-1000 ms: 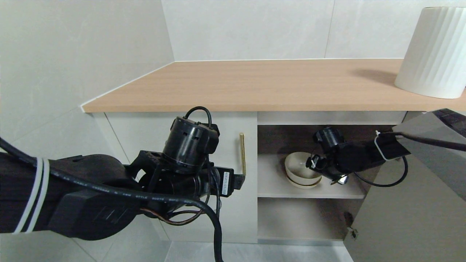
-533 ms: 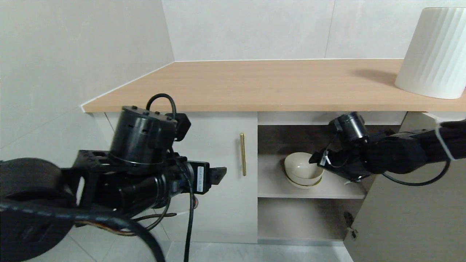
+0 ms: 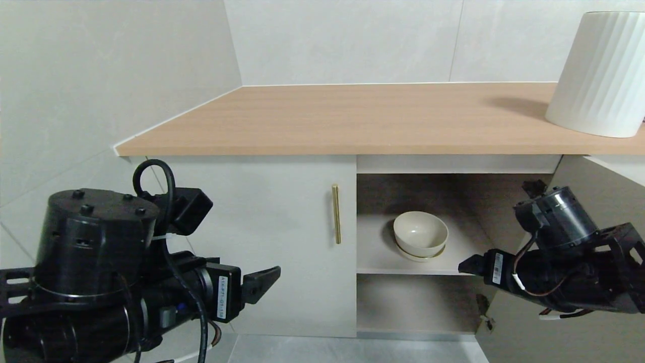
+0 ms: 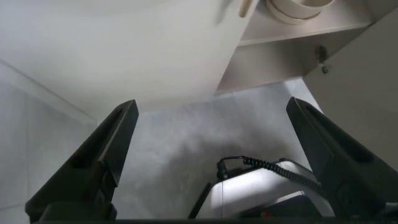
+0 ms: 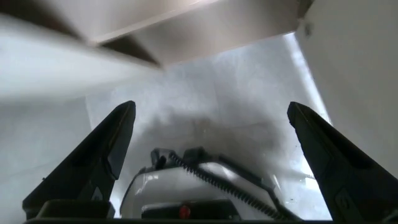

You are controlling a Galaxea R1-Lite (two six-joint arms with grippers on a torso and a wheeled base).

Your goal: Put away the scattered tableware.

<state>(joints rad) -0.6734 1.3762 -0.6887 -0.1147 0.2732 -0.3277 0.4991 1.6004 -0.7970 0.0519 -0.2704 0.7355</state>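
A cream bowl [image 3: 421,233] sits on a small plate [image 3: 419,255] on the upper shelf of the open cabinet; its rim also shows in the left wrist view [image 4: 297,7]. My right gripper [image 3: 471,264] hangs outside the cabinet, low and to the right of the bowl, apart from it. The right wrist view shows it open [image 5: 214,155] with nothing between its fingers, over the floor. My left gripper [image 3: 259,282] is in front of the closed left door, low down, and stands open and empty [image 4: 214,155].
The cabinet's right door [image 3: 559,312] is swung open beside my right arm. The left door is closed, with a brass handle [image 3: 335,214]. A white ribbed container [image 3: 599,75] stands on the wooden countertop [image 3: 352,116]. The lower shelf [image 3: 418,302] and the grey floor [image 4: 186,155] lie below.
My right gripper has drawn back out of the cabinet, up and to the right, leaving the bowl on its plate. The left arm has moved to the left, away from the door handle.
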